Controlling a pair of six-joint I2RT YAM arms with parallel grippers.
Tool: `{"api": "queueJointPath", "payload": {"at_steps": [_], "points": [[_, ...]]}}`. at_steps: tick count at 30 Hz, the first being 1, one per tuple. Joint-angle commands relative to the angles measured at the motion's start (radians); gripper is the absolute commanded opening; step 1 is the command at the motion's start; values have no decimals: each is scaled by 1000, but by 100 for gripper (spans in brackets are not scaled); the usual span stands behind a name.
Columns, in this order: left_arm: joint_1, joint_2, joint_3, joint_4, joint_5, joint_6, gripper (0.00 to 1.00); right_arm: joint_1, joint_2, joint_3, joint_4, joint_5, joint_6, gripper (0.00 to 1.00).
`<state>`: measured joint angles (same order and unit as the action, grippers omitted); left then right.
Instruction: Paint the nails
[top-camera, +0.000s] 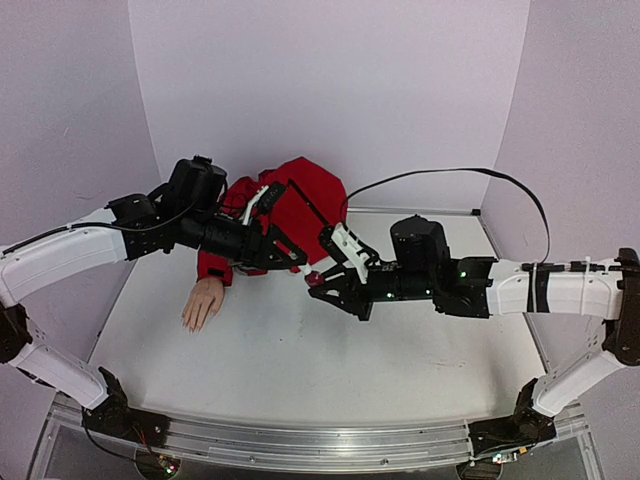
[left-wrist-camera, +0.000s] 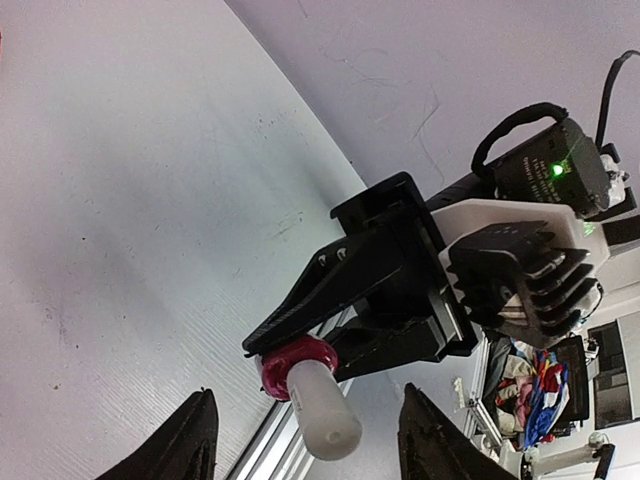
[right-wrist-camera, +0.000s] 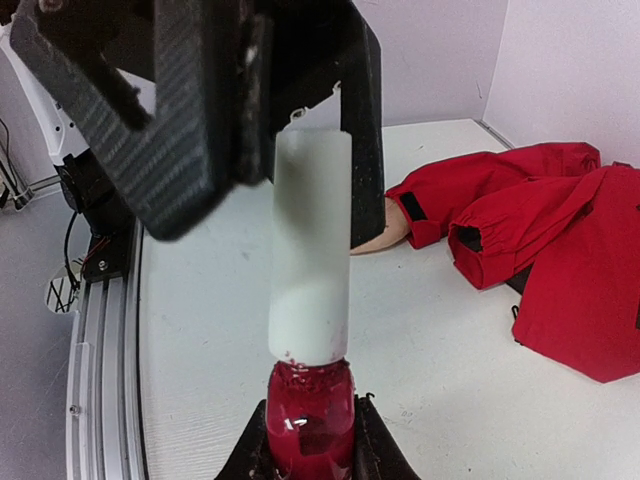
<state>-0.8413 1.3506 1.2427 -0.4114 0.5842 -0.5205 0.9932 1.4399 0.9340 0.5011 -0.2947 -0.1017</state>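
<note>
A: On the bench (top-camera: 300, 370), top view: one mannequin hand (top-camera: 203, 303) lies left, nails too small to discern; one red jacket (top-camera: 295, 205) behind.
B: Left wrist view: left claw (left-wrist-camera: 308, 392) stands apart, flanking one white cap (left-wrist-camera: 322, 410).
A: Right wrist view: right claw (right-wrist-camera: 310, 442) clamped on one red bottle (right-wrist-camera: 310, 415).

We see both arms reaching in over the white worktop (top-camera: 300, 370) and meeting above its middle. The left gripper (top-camera: 297, 262) points right and slightly down, its tips just beside those of the right gripper (top-camera: 322, 286), which points left. A small red object (top-camera: 314, 278) sits at the right gripper's tips. Towards the left edge lies a beige mannequin hand (top-camera: 203, 302), palm down, fingertips towards the near edge. Its red jacket (top-camera: 300, 200) is bunched against the far edge. A black cable (top-camera: 450, 172) arcs above the right arm.
</note>
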Motion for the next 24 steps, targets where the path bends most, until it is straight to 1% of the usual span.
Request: {"api": "queueJointPath", "payload": {"at_steps": [1, 5, 7, 14, 24], "points": [[3, 21, 62, -6, 22, 22, 58, -5, 5, 60, 38, -13, -7, 0], [2, 39, 73, -6, 25, 22, 46, -5, 12, 64, 37, -15, -7, 0], [1, 46, 80, -6, 24, 23, 42, -4, 15, 65, 38, -15, -6, 0], [-2, 56, 86, -6, 23, 25, 34, -4, 14, 61, 36, -17, -2, 0], [-15, 74, 95, -6, 33, 28, 35, -4, 17, 65, 35, -27, 1, 0]]}}
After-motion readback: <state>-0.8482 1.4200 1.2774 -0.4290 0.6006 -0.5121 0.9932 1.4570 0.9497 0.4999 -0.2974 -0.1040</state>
